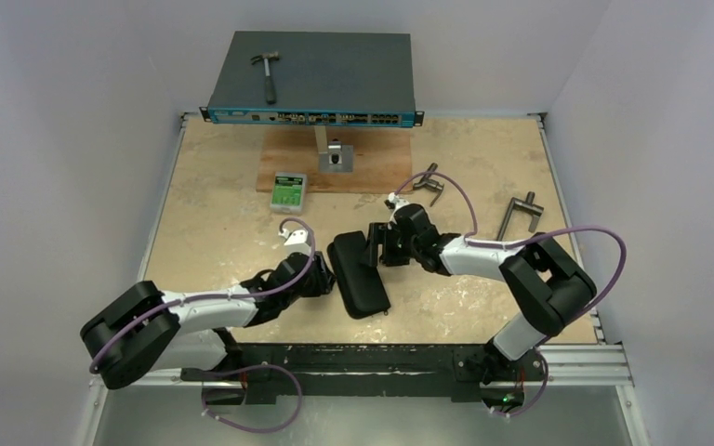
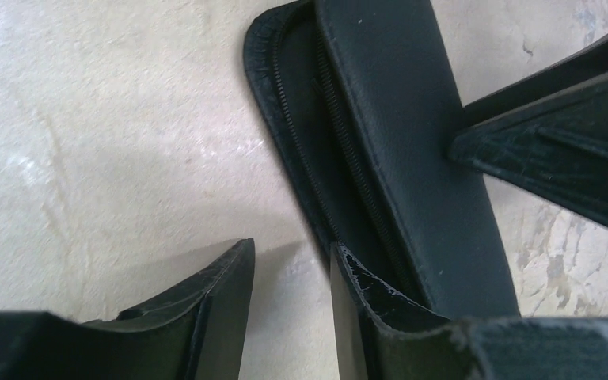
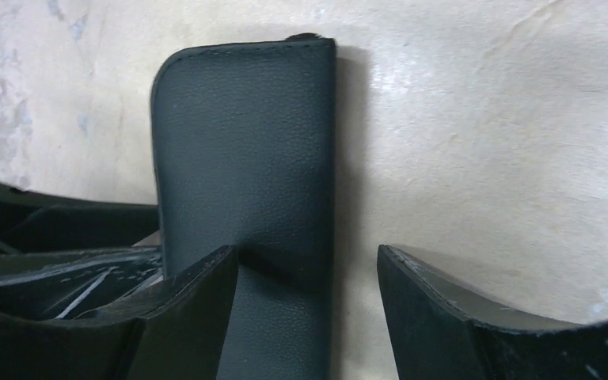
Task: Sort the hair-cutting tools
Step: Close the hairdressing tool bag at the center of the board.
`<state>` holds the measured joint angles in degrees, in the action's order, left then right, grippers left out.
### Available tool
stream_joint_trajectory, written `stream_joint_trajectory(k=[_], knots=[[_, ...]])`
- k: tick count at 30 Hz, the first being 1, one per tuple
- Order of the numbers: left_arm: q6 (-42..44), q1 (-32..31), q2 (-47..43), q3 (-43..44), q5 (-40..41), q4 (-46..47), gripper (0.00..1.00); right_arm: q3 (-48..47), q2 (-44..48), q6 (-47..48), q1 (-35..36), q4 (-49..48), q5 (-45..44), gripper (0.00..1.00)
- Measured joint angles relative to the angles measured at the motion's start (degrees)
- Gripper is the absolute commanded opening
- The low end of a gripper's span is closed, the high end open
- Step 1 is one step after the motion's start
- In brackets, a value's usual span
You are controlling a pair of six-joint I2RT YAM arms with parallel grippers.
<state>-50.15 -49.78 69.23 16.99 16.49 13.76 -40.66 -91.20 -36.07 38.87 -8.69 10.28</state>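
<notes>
1. Beige marbled tabletop [image 1: 223, 223] between white walls, seen from above. At the far edge, a blue-fronted network switch [image 1: 316, 70] with a hammer [image 1: 267, 74] lying on its lid. Nearer, a wooden board [image 1: 372, 172] and a small green box [image 1: 289, 190]. To the right, a grey T-handle tool [image 1: 434, 183] and another T-handle tool [image 1: 519, 214]. Mid-table, lying aslant between the arms, a black zip case [image 1: 358, 274], with the left gripper [image 1: 321, 279] at its left long side and the right gripper [image 1: 381, 246] at its far end.
2. Left wrist: left gripper [image 2: 291, 249] partly spread, bare table showing in the gap, nothing pinched. One finger [image 2: 364, 317] at the rim of the case [image 2: 412, 158], beside two parted rows of zip teeth [image 2: 340, 150]; the other finger over the table. Fingers [image 2: 546, 150] of the right gripper reaching in against the case's top face.
3. Right wrist: right gripper [image 3: 309, 253] spread wide astride one long edge of the case [image 3: 245, 142]. One finger [image 3: 198, 301] over the grained face, the other [image 3: 443, 317] over bare table, gripping nothing. Hair-cutting tools out of sight in all three views; cannot tell whether inside the case.
</notes>
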Motion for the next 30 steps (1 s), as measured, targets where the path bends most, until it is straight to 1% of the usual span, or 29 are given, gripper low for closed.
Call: stream_joint_trajectory(k=[4,9,14,17,20,24,26,30], knots=[[1.64,2.21,5.22,2.62,-3.91,3.23,0.35,0.37,-0.68,-0.22,0.0,-1.51,2.45,0.62],[3.02,4.76,14.69,8.35,-10.62,8.52,0.32,3.06,0.46,-1.6,-0.11,-4.09,3.28,0.56],[4.68,5.53,19.63,12.11,-14.58,10.51,0.32,9.68,5.49,-5.31,-1.07,-7.32,1.51,0.52],[6.19,5.53,21.66,14.21,-16.87,10.6,0.32,14.47,9.27,-8.39,-1.07,-9.75,0.02,0.52],[7.89,5.6,24.2,17.16,-19.76,10.29,0.32,18.78,12.76,-11.58,-1.07,-12.2,-1.92,0.56],[9.53,5.97,27.5,21.92,-23.23,9.22,0.34,22.97,17.0,-15.21,-1.05,-14.25,-4.07,0.66],[9.77,5.99,27.56,22.88,-23.71,9.38,0.36,23.65,18.51,-16.13,-0.94,-13.97,-4.7,0.7],[10.25,5.77,25.46,22.82,-23.45,8.5,0.39,24.26,20.79,-17.38,-0.52,-12.2,-4.96,0.71]])
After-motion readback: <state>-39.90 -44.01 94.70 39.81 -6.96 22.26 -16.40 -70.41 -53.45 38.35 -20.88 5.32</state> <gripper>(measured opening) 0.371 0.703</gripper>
